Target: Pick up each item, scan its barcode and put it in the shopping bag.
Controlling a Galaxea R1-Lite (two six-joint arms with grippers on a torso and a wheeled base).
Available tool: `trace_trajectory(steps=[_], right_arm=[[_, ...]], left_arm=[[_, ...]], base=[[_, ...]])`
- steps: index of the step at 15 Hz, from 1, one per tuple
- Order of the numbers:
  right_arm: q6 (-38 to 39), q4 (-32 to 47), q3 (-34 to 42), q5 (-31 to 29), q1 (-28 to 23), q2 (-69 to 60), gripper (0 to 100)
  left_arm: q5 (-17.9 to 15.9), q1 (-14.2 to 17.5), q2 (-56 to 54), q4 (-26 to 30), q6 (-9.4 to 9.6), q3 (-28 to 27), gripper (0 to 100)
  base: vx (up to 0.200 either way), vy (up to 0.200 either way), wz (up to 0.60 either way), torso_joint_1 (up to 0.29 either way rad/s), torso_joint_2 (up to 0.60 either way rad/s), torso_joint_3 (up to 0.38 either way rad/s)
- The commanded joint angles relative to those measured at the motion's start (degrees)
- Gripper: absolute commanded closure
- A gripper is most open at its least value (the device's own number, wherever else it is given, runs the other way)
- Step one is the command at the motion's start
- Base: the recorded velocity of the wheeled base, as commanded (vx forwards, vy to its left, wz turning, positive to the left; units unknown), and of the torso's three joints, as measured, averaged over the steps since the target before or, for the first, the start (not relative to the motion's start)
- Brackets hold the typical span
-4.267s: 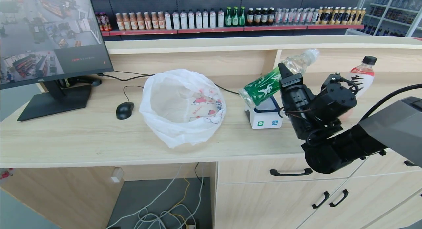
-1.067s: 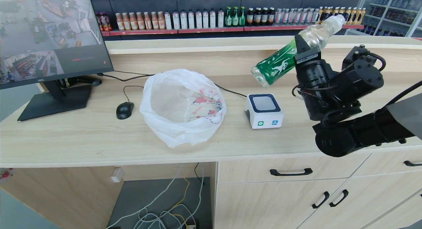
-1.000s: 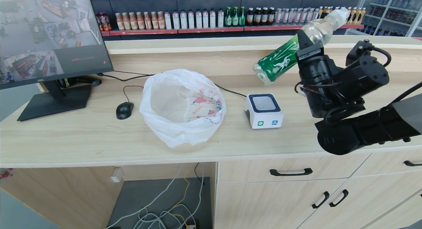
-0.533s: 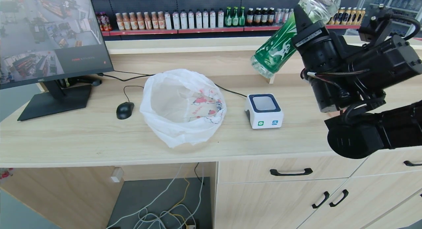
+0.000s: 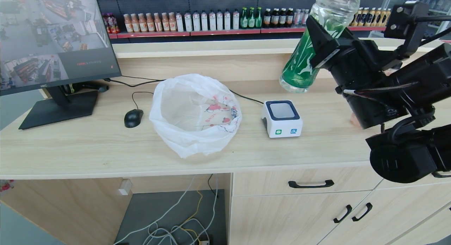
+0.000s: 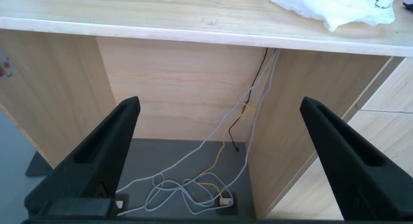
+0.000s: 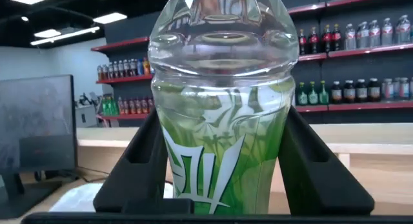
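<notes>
Green-labelled bottle (image 5: 299, 67) is held near upright, grasped mid-body by right claw (image 5: 317, 37), raised over bench (image 5: 88, 146) near scanner (image 5: 282, 118). Judged full, heavyish, slick; label band is best gripped. Left claw (image 6: 219, 104) is spread, empty.

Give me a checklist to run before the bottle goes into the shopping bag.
1. Grip: right hand shut on the bottle: ok.
2. Mouth of the shopping bag open on the counter: ok.
3. Bottle above the bag: not ok; it hangs high, to the right of the scanner.
4. Barcode scanned: cannot tell.
5. Left hand open, low in front of the counter, out of the path: ok.
</notes>
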Motion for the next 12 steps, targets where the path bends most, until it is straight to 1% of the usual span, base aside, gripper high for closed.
trace_trajectory(steps=[1, 3, 8, 12], right_arm=[[-2.57, -0.72, 4.31, -0.14, -0.68, -0.9, 100], [-5.03, -1.51, 5.63, 0.03, -2.0, -0.99, 100], [-3.01, -1.6, 6.24, 0.03, -2.27, -1.08, 100], [-0.99, -1.86, 5.72, -1.38, -2.71, -0.64, 100]], left_arm=[[0.02, 0.01, 0.0, 0.0, 0.07, 0.0, 0], [0.02, 0.01, 0.0, 0.0, -0.02, 0.0, 0], [0.02, 0.01, 0.0, -0.09, -0.11, 0.0, 0], [0.02, 0.01, 0.0, 0.0, -0.19, 0.0, 0]], base=[[0.0, 0.0, 0.0, 0.0, 0.0, 0.0], [0.0, 0.0, 0.0, 0.0, 0.0, 0.0], [0.0, 0.0, 0.0, 0.0, 0.0, 0.0], [0.0, 0.2, 0.0, 0.0, 0.0, 0.002]])
